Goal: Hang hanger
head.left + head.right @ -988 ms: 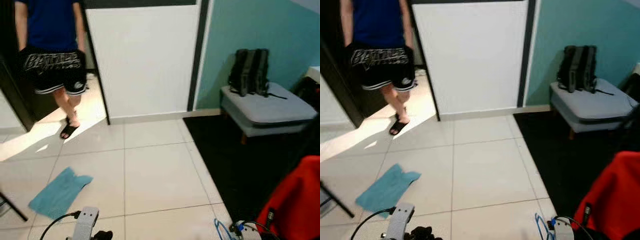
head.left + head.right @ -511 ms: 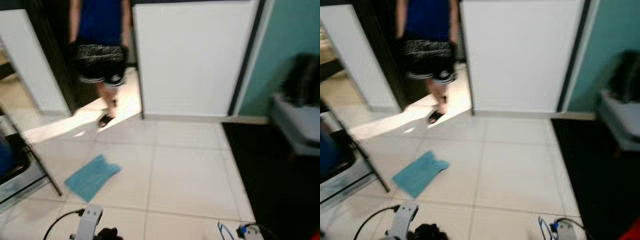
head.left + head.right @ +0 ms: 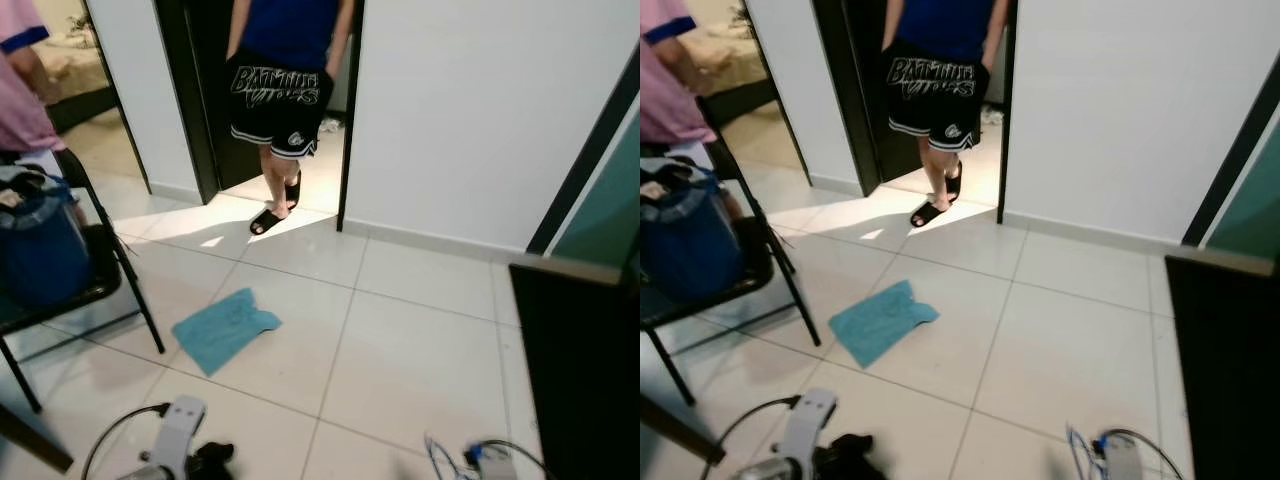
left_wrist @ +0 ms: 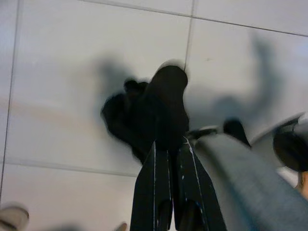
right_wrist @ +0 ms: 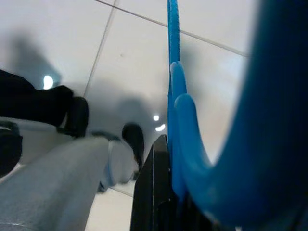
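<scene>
A blue plastic hanger (image 5: 174, 91) runs along my right gripper (image 5: 166, 149), which is shut on it; its thick curved part (image 5: 236, 134) looms close to the camera above pale floor tiles. My left gripper (image 4: 169, 147) points down at the tiles with its two black fingers (image 4: 156, 187) closed on something black. Both silver arms sit at the bottom of the eye views, the left arm (image 3: 176, 436) and the right arm (image 3: 492, 464) with its blue cable. No rail or rack for the hanger can be made out.
A person in a blue shirt and black shorts (image 3: 278, 85) stands in the dark doorway ahead. A black folding chair (image 3: 130, 275) with a blue bag (image 3: 40, 250) stands at left, beside a person in pink (image 3: 25, 90). A teal cloth (image 3: 225, 325) lies on the tiles. A black mat (image 3: 585, 370) lies at right.
The whole view has swung left: the grey bench, backpack and red cloth have left the picture, and the chair, blue bag and person in pink have come in.
</scene>
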Controlling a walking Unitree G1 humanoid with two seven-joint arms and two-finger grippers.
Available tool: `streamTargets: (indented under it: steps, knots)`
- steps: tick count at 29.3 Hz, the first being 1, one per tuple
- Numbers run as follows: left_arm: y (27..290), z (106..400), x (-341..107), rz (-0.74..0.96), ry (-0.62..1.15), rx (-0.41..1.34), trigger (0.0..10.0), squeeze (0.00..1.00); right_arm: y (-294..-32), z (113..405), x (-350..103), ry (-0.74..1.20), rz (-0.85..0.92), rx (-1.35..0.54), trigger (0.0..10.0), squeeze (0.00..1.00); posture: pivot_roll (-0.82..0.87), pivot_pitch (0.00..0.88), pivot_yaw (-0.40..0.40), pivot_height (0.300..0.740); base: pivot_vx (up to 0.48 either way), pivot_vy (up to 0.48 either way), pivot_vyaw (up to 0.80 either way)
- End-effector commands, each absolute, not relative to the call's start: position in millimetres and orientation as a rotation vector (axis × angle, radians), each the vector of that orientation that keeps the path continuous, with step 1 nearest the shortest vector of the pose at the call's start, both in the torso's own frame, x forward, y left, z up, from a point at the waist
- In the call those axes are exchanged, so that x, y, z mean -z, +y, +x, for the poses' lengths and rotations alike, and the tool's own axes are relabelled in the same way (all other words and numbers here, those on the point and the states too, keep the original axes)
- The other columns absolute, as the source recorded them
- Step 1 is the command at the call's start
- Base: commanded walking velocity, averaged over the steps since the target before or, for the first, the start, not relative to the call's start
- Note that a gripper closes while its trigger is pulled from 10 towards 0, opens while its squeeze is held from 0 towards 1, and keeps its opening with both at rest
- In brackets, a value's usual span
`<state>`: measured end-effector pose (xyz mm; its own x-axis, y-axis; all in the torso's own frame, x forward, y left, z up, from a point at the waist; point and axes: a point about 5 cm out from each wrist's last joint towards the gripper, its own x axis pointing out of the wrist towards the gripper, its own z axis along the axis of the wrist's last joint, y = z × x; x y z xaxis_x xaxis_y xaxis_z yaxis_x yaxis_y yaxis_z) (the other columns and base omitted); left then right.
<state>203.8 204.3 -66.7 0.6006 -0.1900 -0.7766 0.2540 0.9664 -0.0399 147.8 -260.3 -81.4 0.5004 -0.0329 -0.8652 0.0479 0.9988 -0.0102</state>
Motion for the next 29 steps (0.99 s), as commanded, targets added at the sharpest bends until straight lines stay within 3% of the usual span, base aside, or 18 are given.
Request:
streamTargets:
  steps: [1, 23, 29]
  knots:
    - [206, 196, 71, 0.078, 0.918, 0.262, 10.0, 0.0, -259, 146, 82, 1.054, 0.015, 0.044, 10.0, 0.0, 0.04, 0.0, -0.001, 0.74, 0.0, 0.0, 0.77]
    - [201, 206, 61, 0.11, 0.77, 0.313, 10.0, 0.0, -261, 149, 81, 1.021, 0.033, 0.055, 10.0, 0.0, 0.02, 0.006, 0.012, 0.74, 0.0, 0.0, 0.77]
    - [196, 211, 56, 0.142, 0.697, 0.374, 10.0, 0.0, -262, 153, 77, 0.921, 0.094, 0.113, 10.0, 0.0, 0.01, 0.011, 0.015, 0.74, 0.0, 0.0, 0.0]
